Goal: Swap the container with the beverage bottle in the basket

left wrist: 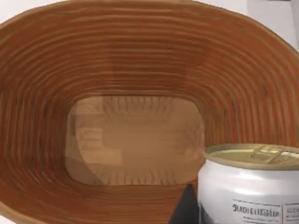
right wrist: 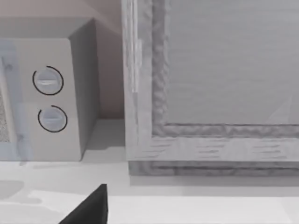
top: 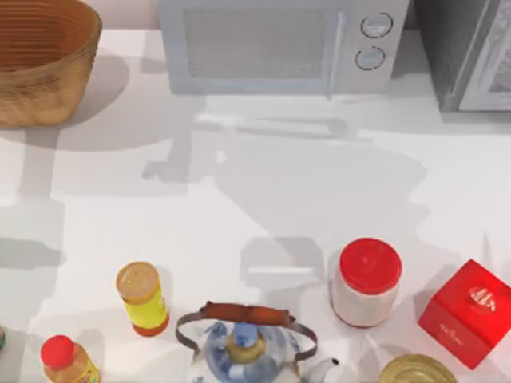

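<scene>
The basket sits at the far left corner of the table, beside the microwave. In the left wrist view a silver can hangs over the basket, maybe in the left gripper; I cannot tell its grip.

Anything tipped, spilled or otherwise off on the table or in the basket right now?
Nothing stands out. The basket sits upright with a silver can at its rim in the left wrist view; the bottles, red-lidded jar and teapot stand upright.
</scene>
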`<control>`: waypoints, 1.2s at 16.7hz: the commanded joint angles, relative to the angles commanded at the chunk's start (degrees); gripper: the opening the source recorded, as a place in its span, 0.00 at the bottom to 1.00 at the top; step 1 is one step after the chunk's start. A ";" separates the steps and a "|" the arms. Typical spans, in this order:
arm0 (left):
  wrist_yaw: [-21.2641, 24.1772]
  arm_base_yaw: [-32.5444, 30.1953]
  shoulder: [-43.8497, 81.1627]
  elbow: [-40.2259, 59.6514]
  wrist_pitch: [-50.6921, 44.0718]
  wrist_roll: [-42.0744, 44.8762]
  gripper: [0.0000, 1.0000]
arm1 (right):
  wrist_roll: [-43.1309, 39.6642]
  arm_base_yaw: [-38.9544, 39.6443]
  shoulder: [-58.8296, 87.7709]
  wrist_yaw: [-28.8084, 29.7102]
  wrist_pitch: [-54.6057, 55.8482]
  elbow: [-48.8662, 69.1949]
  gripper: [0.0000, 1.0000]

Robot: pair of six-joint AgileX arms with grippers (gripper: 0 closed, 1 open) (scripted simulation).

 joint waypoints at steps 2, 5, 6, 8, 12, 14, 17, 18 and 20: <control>-1.66 -0.73 -12.17 -12.42 5.55 -0.33 0.00 | 0.00 0.00 0.00 0.00 0.00 0.00 1.00; -3.88 -1.83 -30.68 -31.43 14.14 -0.77 0.00 | 0.00 0.00 0.00 0.00 0.00 0.00 1.00; -4.52 -2.18 -36.82 -37.70 17.02 -0.91 0.00 | 0.00 0.00 0.00 0.00 0.00 0.00 1.00; -5.67 -2.85 -48.95 -49.99 22.70 -1.19 0.00 | 0.00 0.00 0.00 0.00 0.00 0.00 1.00; -7.35 -3.91 -71.69 -72.66 33.24 -1.88 0.00 | 0.00 0.00 0.00 0.00 0.00 0.00 1.00; -7.88 -4.30 -81.60 -82.43 37.90 -2.26 0.00 | 0.00 0.00 0.00 0.00 0.00 0.00 1.00; -8.31 -4.72 -94.11 -94.58 43.92 -2.83 0.00 | 0.00 0.00 0.00 0.00 0.00 0.00 1.00; -8.37 -4.81 -97.49 -97.82 45.56 -3.00 0.00 | 0.00 0.00 0.00 0.00 0.00 0.00 1.00; -8.41 -4.94 -102.88 -102.95 48.17 -3.29 0.00 | 0.00 0.00 0.00 0.00 0.00 0.00 1.00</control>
